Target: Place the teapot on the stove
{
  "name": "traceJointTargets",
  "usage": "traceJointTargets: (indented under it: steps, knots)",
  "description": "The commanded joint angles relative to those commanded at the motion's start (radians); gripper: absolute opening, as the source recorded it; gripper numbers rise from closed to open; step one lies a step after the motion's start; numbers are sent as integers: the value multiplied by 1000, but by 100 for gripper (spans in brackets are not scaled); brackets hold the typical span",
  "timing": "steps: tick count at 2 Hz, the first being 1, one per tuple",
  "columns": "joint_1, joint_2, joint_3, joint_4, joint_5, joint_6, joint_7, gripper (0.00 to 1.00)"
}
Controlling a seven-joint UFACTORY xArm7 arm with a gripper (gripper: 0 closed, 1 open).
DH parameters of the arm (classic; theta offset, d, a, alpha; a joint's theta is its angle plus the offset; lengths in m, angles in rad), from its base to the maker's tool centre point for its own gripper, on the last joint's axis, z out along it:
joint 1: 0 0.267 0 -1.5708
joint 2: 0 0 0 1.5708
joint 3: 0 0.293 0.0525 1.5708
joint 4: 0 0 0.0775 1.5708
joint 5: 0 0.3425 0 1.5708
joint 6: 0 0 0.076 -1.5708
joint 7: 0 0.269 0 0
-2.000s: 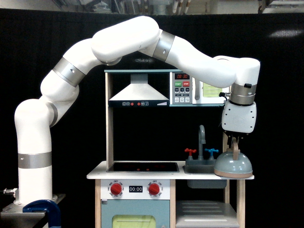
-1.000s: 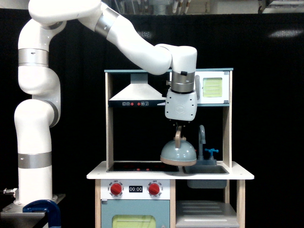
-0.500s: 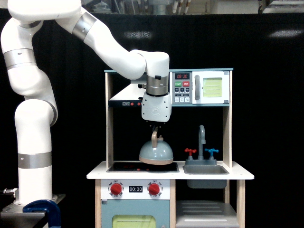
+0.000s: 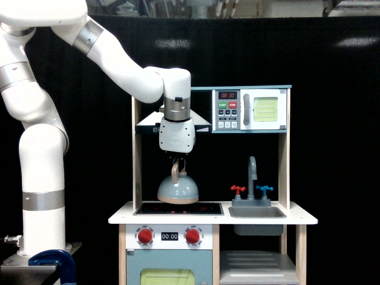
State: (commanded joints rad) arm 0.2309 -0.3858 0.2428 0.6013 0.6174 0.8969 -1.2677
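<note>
Arm (image 4: 41, 148): glossy white rounded links joined by silver-grey bands; white wrist housing with a faint, possibly diamond-shaped emblem; gripper (image 4: 176, 161) small and dark.

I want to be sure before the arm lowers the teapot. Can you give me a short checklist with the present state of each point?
1. Gripper shut on the teapot handle: ok.
2. Teapot above the stove, not the sink: ok.
3. Teapot level, not tilted: ok.
4. Stove free of other things under the teapot: ok, as far as visible.
5. Teapot already touching the stove: cannot tell; any gap is very thin.
6. Teapot centred front to back on the stove: cannot tell from this view.
</note>
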Motion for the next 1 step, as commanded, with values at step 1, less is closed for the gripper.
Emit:
traceJointTargets:
  steps: [1]
  knots:
    - [103, -70, 38, -132, 70, -95, 49, 0]
